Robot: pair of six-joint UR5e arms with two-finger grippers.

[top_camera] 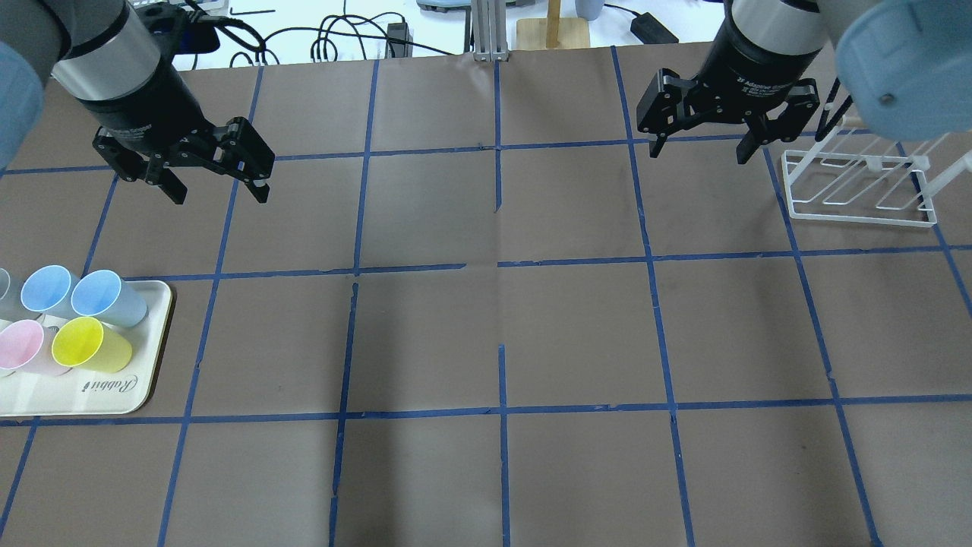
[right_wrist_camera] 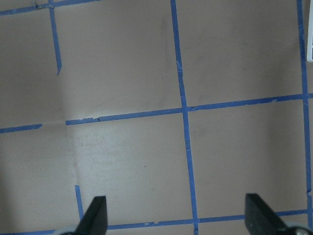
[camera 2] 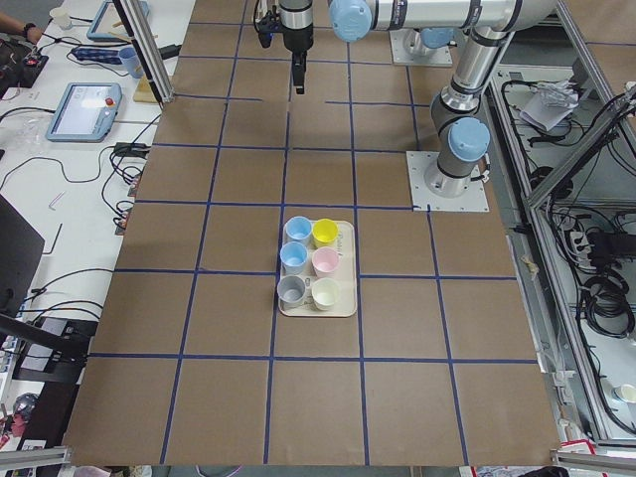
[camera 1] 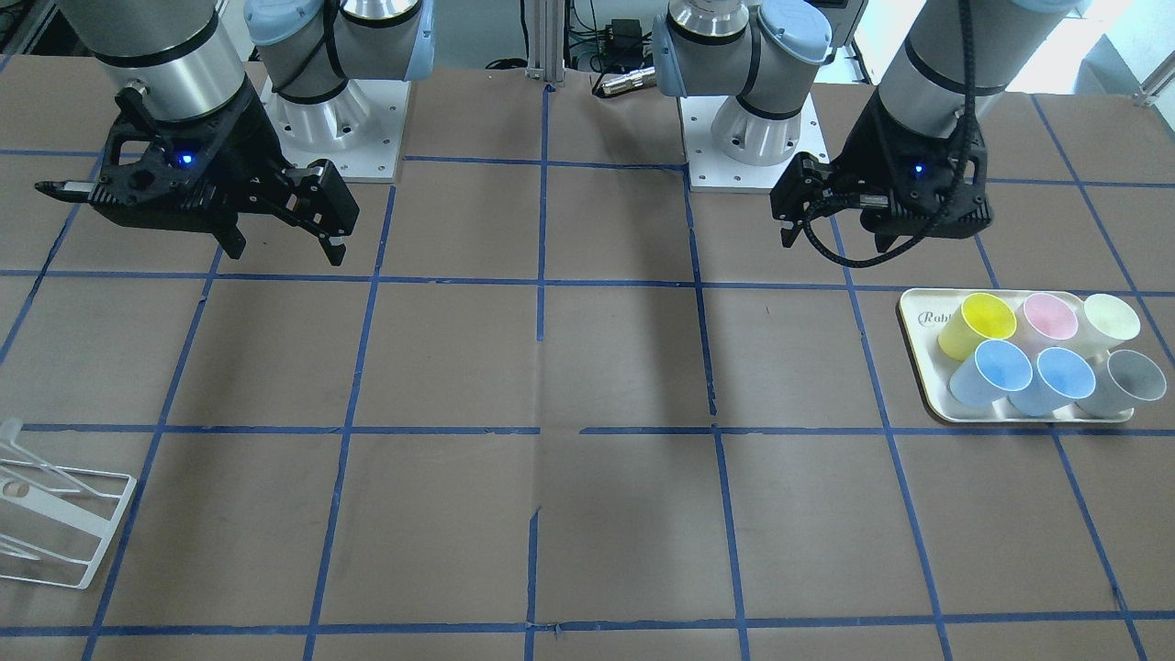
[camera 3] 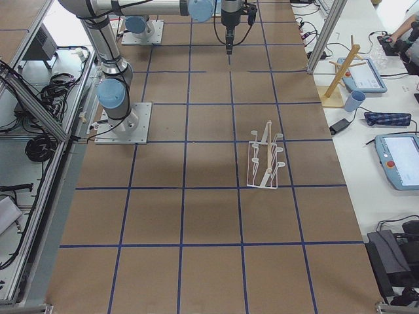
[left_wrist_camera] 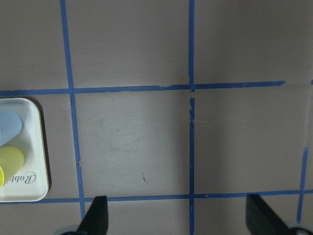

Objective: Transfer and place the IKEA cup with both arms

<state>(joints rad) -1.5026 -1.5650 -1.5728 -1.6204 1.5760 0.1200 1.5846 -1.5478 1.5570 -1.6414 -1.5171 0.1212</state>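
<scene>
Overhead and front-facing cameras look steeply down from opposite sides; end cameras, along the table from afar. Wrist cameras face down, close; tray beside left gripper also shows overhead.

Brown worktop, gridded in blue tape. Cream tray, grey script. On tray: yellow cup, pink cup, seemingly pale-cream cup, sky-blue cup, sky-blue twin, grey cup. Far from tray, white wire rack. Black left pincer and right pincer, blue-lit.

I logged the IKEA cup, pale blue, upright on the tray at the desk's left end, just beside its blue twin. Left pincer and right pincer hung spread, empty.
</scene>
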